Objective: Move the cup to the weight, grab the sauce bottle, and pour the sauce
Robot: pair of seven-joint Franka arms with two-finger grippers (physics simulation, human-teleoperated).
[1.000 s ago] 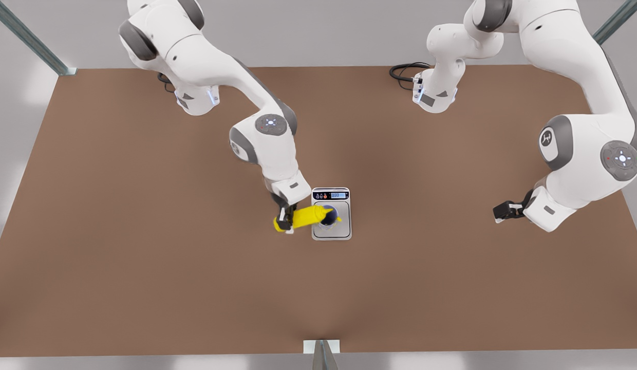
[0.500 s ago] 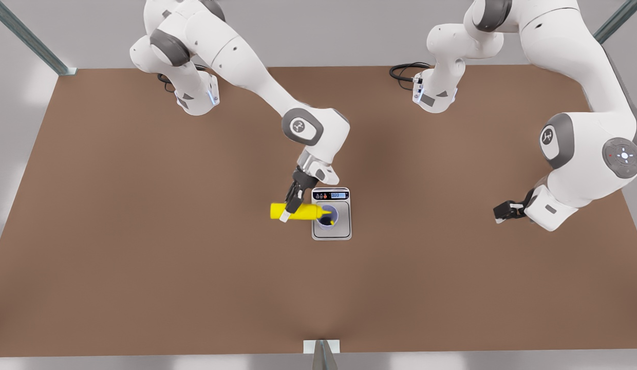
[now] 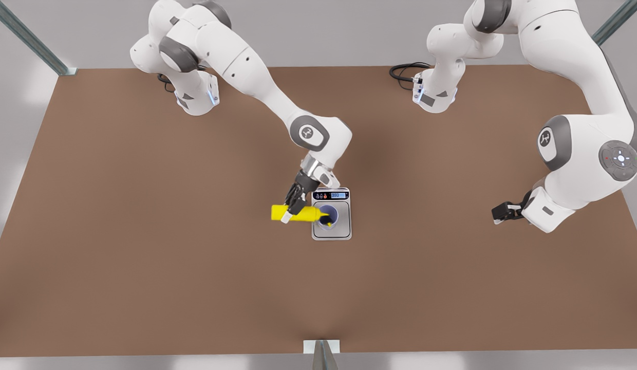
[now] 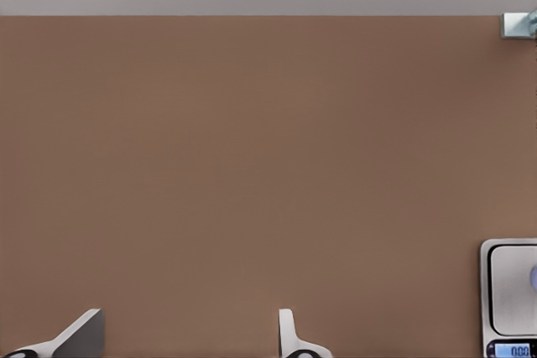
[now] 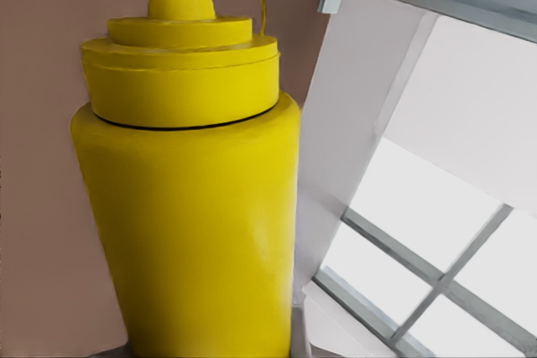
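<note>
Brown table before a pale grey wall; the weight sits mid-table, carrying the cup; right tool, arm bent down from the far edge, grips the sauce bottle lying horizontal, nozzle over the cup rim; left tool waits near the table's edge at the front view's right, fingers parted, empty.

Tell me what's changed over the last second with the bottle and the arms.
The right hand, shut on the sauce bottle, swung round together with it, keeping the same grip; the nozzle stays over the cup. The weight hasn't moved; the left hand waits open.
</note>
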